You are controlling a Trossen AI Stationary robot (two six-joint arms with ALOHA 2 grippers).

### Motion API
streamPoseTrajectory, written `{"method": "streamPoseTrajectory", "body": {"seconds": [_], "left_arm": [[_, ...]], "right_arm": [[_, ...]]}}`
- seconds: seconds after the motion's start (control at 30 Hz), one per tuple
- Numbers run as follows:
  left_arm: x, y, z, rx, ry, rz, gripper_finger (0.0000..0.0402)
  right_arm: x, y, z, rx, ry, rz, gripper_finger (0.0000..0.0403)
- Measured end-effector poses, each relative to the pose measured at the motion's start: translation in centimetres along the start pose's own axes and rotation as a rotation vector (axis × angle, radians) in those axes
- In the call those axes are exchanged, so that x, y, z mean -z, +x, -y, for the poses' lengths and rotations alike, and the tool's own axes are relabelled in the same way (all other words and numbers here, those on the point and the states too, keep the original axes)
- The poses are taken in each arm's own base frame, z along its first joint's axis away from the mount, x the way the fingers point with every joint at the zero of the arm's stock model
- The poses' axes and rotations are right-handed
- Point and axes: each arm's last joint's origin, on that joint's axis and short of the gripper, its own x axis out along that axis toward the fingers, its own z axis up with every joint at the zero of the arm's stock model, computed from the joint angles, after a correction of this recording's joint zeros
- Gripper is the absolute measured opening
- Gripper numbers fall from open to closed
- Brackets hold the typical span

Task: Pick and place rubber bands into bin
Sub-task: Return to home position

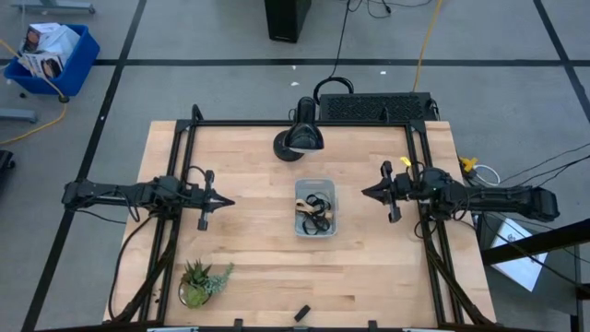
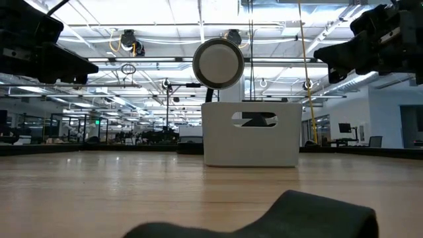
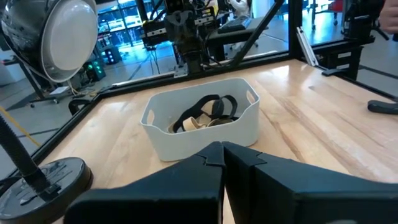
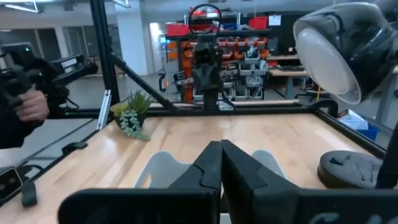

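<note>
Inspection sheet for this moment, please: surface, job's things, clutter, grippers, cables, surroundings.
Surface: wooden table, no spills or marks seen.
Job's things: black and tan rubber bands lie inside the white bin at mid-table; none seen loose.
Clutter: desk lamp behind the bin, small plant, small dark object at the front edge, cannot tell what it is.
Grippers: left gripper and right gripper hover either side of the bin, fingers shut, holding nothing.
Cables: black cables along the frame; yellow cable on the floor.
Surroundings: blue crate on the floor; a person's hand beyond the table.
</note>
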Motion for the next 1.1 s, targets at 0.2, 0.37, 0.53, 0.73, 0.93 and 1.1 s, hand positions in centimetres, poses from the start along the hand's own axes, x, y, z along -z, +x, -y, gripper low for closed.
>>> {"method": "streamPoseTrajectory", "body": {"seconds": [0.2,0.37,0.53,0.73,0.93,1.1], "left_arm": [[-0.5,-0.04,0.01,0.023,0.022,0.059,0.0],[-0.96,-0.07,-0.08,0.012,0.053,0.107,0.0],[-0.96,-0.07,-0.08,0.012,0.057,0.107,0.0],[-0.96,-0.07,-0.08,0.013,0.032,0.107,0.0],[-0.66,-0.05,-0.07,0.007,-0.027,0.074,0.0011],[-0.54,-0.04,-0.07,0.0,-0.049,0.06,0.0012]], "right_arm": [[-0.32,-0.03,-0.24,-0.019,-0.028,0.032,0.0],[-0.81,-0.19,-0.37,-0.027,-0.042,0.08,0.0],[-0.85,-0.31,-0.4,-0.027,-0.043,0.082,0.0],[-0.76,-0.31,-0.48,-0.054,-0.035,0.072,0.0],[-0.77,-0.31,-0.49,-0.057,-0.02,0.072,0.0],[-0.89,-0.32,-0.5,-0.058,0.005,0.083,0.0]]}}
